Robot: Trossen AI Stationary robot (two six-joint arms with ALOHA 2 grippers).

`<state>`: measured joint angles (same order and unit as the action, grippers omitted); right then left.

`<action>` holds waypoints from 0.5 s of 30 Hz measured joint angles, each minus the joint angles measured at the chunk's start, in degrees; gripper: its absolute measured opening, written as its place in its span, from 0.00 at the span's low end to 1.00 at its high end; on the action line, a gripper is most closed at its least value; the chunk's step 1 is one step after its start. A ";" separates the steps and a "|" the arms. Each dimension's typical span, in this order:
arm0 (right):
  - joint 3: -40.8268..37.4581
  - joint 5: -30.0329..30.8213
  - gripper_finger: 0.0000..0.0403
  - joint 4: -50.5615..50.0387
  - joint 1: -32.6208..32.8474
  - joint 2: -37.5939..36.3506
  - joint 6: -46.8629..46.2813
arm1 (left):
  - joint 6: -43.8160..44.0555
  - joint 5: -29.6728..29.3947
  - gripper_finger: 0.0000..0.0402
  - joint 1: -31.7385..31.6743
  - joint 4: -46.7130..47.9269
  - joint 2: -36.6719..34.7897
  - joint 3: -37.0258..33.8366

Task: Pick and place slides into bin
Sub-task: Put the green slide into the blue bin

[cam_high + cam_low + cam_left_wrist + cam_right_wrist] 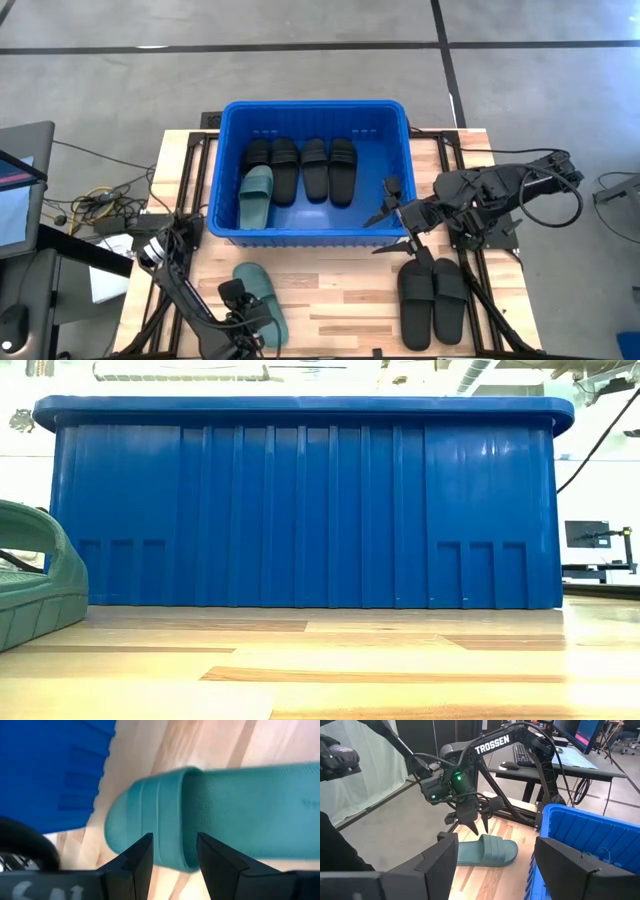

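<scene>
While wall details seem blurred, plank tabletop (400,670) holds slides.

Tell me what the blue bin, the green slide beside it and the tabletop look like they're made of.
The bin looks like glossy molded plastic, with ribbed walls and a rolled rim. The green slide appears matte rubber or foam, finely textured. The tabletop looks like pale wood planks, going by its grain lines.

slides (300,168) in bin (225,170), others before it
</scene>
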<state>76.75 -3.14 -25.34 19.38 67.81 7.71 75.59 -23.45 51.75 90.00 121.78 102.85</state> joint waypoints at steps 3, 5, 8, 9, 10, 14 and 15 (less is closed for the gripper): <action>0.00 0.00 0.62 0.00 0.00 0.00 0.28 | -1.20 -1.68 0.35 -0.56 0.02 0.00 0.00; 0.00 0.00 0.62 -0.02 0.00 0.00 0.28 | -1.77 -3.08 0.35 -0.86 0.02 0.00 0.00; 0.00 0.02 0.62 -0.34 0.00 0.00 0.28 | -2.09 -4.10 0.35 -1.26 -0.09 0.02 0.00; 0.00 0.02 0.62 -0.47 0.00 0.00 0.28 | -2.32 -4.10 0.35 -1.31 -0.18 0.02 0.00; 0.00 0.02 0.62 -0.61 0.00 0.00 0.28 | -2.76 -4.21 0.35 -1.33 -0.56 0.02 -0.01; 0.00 0.04 0.62 -1.16 0.00 0.00 0.28 | -3.96 -4.23 0.35 -1.27 -3.49 0.11 -0.02; 0.00 0.04 0.62 -1.14 0.00 0.00 0.28 | -3.95 -4.23 0.35 -1.27 -3.37 0.11 -0.02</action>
<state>76.75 -3.09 -26.49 19.38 67.81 7.99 71.64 -27.68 50.48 86.63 121.89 102.83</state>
